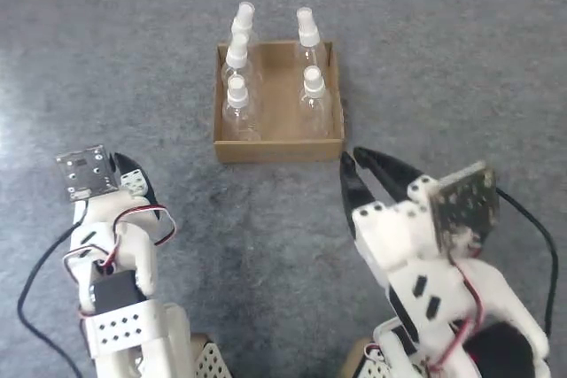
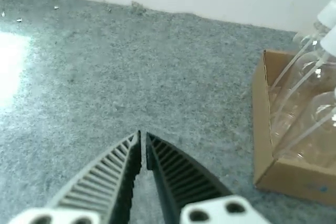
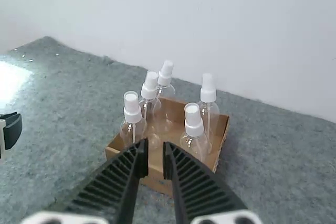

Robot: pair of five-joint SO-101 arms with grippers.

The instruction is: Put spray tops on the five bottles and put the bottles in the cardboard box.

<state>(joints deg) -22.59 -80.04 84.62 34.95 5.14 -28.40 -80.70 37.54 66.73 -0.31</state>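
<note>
Already the five bottles (image 1: 312,95) stand in the cardboard box (image 1: 279,150), each with a spray top on. The left gripper (image 2: 143,142) and the right gripper (image 3: 154,153) are almost closed and hold nothing. The right one is near the box; I think a forward move could push it and tip the bottles.
</note>
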